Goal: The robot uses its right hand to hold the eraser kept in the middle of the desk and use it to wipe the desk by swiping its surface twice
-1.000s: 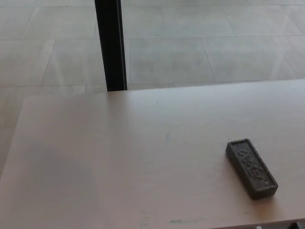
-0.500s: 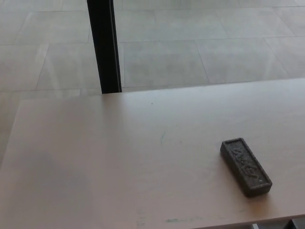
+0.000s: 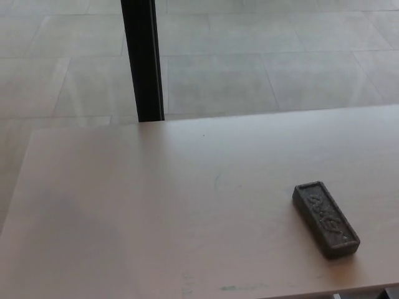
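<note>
Eraser (image 3: pixel 326 219): one dark grey rectangular block, raised lettering on its upper face, lying flat on the desk (image 3: pixel 156 212). Position: right-hand part of the desktop as seen from the head view, near the front edge, long axis running diagonally from upper left to lower right. Nothing touches it.

Desk: pale wooden top, with a faint curved pen-like mark (image 3: pixel 217 180) near its middle and a small greenish smudge (image 3: pixel 229 288) close to the front edge. A black post (image 3: pixel 143 59) stands behind the far edge, on a tiled floor (image 3: pixel 280 56).

Hands: neither the right hand nor the left shows in the head view, so their state cannot be told.

Stage: the block at rest with no hand on it fits either a desk waiting to be wiped or one already swiped and the eraser set back down; the marks on the wood settle nothing either way.

Hazards, as judged from how things lie:
- Block sits close to the front edge. A hand arriving from the right and nudging it instead of gripping it could push it off the desk.
- Diagonal lie. Fingers closing without matching that angle may catch the corners and spin the block out.
- Low, flat profile. Fingers may scrape the desktop or grip too shallowly, letting it slip mid-swipe.
- Hard downward pressure during a swipe could tip or jam the block.
</note>
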`<state>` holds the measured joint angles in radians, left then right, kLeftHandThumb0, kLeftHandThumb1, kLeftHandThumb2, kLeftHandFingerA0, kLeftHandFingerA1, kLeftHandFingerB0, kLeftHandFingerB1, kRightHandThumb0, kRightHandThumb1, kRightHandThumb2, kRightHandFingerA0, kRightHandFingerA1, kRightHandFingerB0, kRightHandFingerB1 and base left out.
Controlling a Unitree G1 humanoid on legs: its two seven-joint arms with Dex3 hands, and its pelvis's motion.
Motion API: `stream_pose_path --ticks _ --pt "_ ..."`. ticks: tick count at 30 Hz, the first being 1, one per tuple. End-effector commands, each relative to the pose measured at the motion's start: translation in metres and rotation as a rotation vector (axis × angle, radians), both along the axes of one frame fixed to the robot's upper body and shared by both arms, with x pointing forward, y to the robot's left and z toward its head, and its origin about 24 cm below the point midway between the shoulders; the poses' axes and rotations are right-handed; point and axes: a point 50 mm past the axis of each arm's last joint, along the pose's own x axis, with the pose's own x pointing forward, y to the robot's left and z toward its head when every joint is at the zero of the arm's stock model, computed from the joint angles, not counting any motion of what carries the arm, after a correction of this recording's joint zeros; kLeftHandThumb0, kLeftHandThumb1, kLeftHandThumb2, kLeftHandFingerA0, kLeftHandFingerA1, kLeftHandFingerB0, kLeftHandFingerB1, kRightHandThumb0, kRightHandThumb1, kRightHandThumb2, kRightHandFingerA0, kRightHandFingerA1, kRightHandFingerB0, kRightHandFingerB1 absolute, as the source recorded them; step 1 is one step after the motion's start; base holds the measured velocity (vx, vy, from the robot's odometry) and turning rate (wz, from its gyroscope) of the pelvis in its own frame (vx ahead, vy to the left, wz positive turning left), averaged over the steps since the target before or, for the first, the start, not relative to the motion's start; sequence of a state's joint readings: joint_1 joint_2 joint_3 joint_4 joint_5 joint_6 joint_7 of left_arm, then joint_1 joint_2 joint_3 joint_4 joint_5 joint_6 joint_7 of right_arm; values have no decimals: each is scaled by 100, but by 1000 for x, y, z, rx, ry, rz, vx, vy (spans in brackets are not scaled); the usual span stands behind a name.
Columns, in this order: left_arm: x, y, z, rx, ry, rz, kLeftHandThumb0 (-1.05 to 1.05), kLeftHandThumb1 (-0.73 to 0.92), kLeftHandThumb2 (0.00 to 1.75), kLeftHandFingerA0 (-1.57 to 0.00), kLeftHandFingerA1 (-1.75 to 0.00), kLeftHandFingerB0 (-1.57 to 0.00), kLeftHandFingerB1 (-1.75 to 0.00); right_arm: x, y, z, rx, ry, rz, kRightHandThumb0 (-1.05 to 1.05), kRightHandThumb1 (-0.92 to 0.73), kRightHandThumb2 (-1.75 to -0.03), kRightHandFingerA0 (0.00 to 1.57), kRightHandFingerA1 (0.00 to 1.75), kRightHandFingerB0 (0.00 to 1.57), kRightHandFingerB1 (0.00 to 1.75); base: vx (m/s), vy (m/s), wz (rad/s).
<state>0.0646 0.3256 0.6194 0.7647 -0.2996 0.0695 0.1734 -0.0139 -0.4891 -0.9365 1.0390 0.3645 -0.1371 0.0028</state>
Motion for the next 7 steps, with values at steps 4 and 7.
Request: stream_pose_path --ticks 4,7 --pt "-39 -2 -13 2 2 34 -68 74 109 -52 -83 -39 -68 -38 10 -15 -29 13 38 -54 -63 -62 79 117 50 82 0 0 0" --pt "-57 -4 -17 -7 18 32 -69 92 74 -48 -90 -35 -66 -51 11 -18 -25 36 52 -55 -65 -62 80 117 53 83 0 0 0"
